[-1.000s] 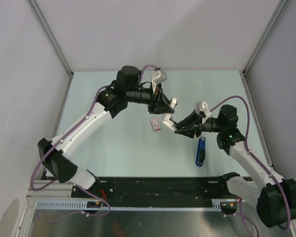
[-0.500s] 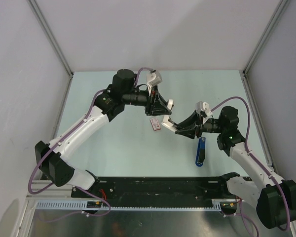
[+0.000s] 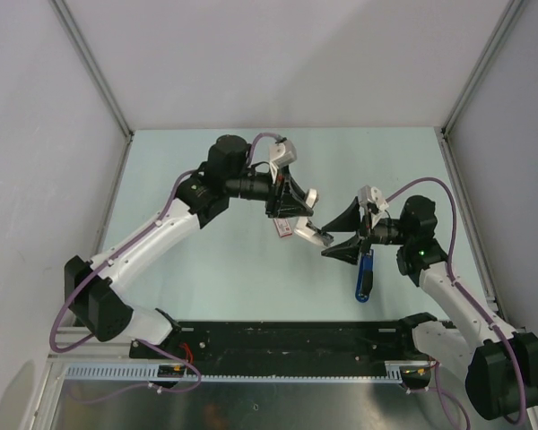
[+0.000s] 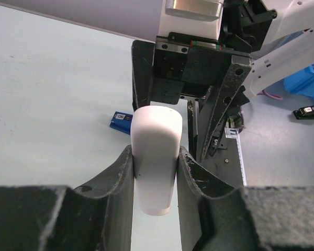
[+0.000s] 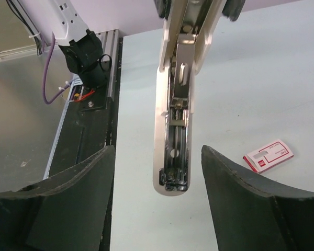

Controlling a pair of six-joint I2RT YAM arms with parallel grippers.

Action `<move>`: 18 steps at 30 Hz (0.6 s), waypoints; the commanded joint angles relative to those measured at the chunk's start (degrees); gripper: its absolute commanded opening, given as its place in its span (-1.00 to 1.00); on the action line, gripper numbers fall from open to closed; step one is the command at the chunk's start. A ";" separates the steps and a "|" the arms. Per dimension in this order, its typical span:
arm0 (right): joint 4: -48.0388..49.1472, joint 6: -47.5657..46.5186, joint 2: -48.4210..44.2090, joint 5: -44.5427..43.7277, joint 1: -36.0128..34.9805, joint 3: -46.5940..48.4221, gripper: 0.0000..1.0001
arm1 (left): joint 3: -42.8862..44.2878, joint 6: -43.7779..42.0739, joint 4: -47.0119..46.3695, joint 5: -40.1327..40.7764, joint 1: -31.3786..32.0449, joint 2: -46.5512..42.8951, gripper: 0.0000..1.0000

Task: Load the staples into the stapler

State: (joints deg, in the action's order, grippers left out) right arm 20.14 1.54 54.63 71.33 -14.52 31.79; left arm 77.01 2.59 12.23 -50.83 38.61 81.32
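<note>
My left gripper [image 3: 298, 215] is shut on a white stapler [image 4: 155, 151], gripping its sides. The stapler [image 3: 316, 235] reaches out toward my right gripper [image 3: 328, 243]. In the right wrist view the stapler [image 5: 172, 130] shows its open metal channel, hanging between the wide-open fingers of the right gripper [image 5: 158, 154] without touching them. The pink-and-white staples box [image 3: 283, 226] lies flat on the table, partly under the left gripper. It also shows as the box [image 5: 268, 156] to the right of the stapler. No loose staples show.
A slim blue and black stapler-shaped thing [image 3: 365, 276] lies on the table under the right arm; its blue end [image 4: 120, 123] shows behind the white stapler. The black base rail [image 3: 287, 345] runs along the near edge. Grey walls enclose the pale green table [image 3: 206, 269].
My right gripper has opened and let go of the stapler's tip, drawing back slightly right. The left gripper has shifted a little down and right with the stapler.
</note>
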 commanded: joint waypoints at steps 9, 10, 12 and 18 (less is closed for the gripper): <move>1.50 1.59 0.20 1.49 -0.71 0.11 0.53 | 0.12 -0.98 -2.79 -4.50 3.56 -0.84 -1.00; 1.49 1.70 0.38 1.68 -0.83 0.11 0.52 | 0.27 -0.99 -2.81 -4.83 3.70 -0.69 -1.00; 1.68 2.10 0.80 2.23 -1.14 0.11 0.50 | 0.62 -1.00 -2.78 -5.25 3.83 -0.65 -1.00; 2.39 3.68 1.24 4.10 -1.69 0.16 0.40 | 0.83 -1.59 -2.61 -4.95 3.89 -0.57 -1.00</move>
State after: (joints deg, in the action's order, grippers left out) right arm 20.27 3.49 55.72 73.01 -15.70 31.79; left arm 76.18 1.89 11.84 -54.04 42.26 81.34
